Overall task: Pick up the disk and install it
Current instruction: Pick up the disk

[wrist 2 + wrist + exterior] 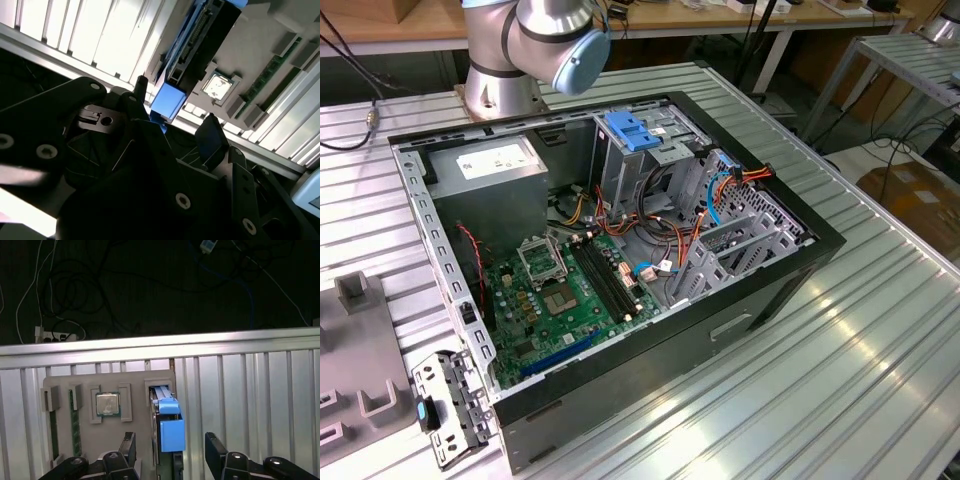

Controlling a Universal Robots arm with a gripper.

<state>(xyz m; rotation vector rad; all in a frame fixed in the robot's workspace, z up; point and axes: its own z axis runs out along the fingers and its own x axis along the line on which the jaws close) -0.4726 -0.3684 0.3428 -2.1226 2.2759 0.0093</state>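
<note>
First wrist view: hand [171, 452] spread astride disk [171, 430], processor [107, 404] beside.

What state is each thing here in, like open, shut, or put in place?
gripper: open, the disk seen between its fingers.
disk: on edge in a slot of the grey tray, not installed.
computer case: open, side panel off.
processor chip: flat in a tray recess.

We count one grey tray [137, 426], and on it one disk [170, 431], one processor chip [108, 404] and two green memory sticks [52, 435]. Beside the tray, toward the exterior view's right, we count one open computer case [620, 375], holding one green motherboard [565, 295], one grey power-supply box [485, 165] and one blue latch [632, 130].
</note>
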